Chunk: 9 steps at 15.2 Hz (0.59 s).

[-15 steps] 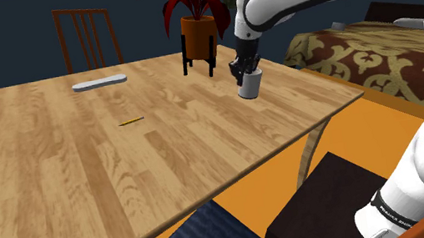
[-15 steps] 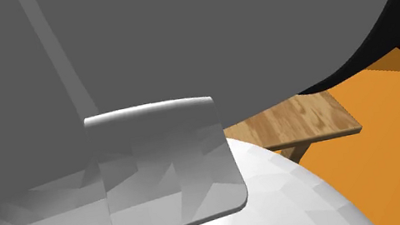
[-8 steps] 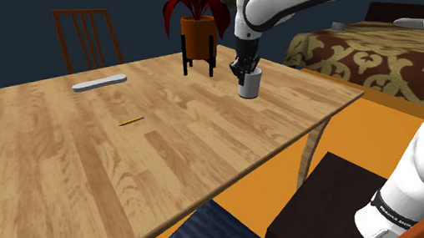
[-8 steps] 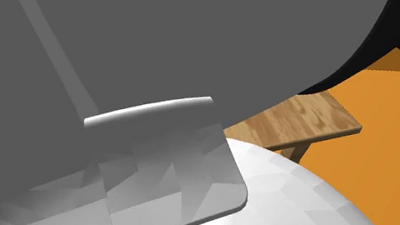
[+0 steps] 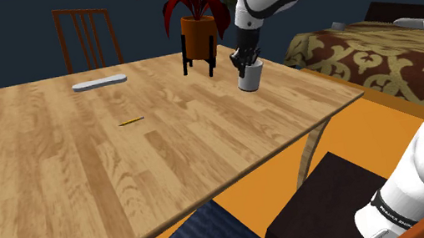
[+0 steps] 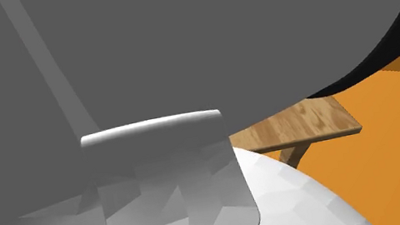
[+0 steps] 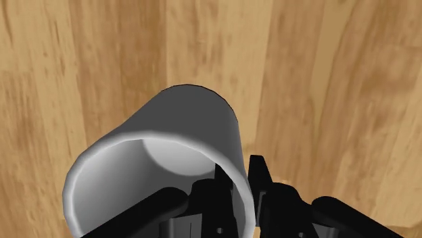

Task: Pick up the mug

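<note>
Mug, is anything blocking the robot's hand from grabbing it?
Nothing visible is in the way. The gripper clasps the mug by its wall, one finger inside the rim and one outside. The plant pot stands apart from it on the table.

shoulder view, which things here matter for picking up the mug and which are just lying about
Part of the job:
plain grey cylindrical mug
black two-finger hand, clasping the mug's wall

Just lying about:
thin yellow pencil
flat white bar
red-leaved plant in an orange pot
wooden chair
</note>
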Motion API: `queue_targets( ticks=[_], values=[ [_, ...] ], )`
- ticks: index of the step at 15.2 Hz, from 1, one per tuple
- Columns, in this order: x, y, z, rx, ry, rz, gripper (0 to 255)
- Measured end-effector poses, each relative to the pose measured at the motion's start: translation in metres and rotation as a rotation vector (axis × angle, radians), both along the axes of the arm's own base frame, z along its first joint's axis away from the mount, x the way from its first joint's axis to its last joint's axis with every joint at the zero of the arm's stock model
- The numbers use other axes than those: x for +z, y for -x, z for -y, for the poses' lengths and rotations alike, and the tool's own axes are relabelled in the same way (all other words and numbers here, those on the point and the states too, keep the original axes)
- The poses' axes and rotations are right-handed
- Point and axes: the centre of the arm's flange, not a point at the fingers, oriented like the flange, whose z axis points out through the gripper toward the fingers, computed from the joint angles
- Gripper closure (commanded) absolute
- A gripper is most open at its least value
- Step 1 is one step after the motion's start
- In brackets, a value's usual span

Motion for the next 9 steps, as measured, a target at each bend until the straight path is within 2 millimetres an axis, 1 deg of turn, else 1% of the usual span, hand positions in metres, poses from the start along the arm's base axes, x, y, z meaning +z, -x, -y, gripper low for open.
queue_targets(
  ticks=[8,9],
  values=[
    [0.043,0.001,-0.001,0.000,0.000,0.000,255],
    [0.046,0.001,0.000,0.000,0.000,0.000,255]
  ],
)
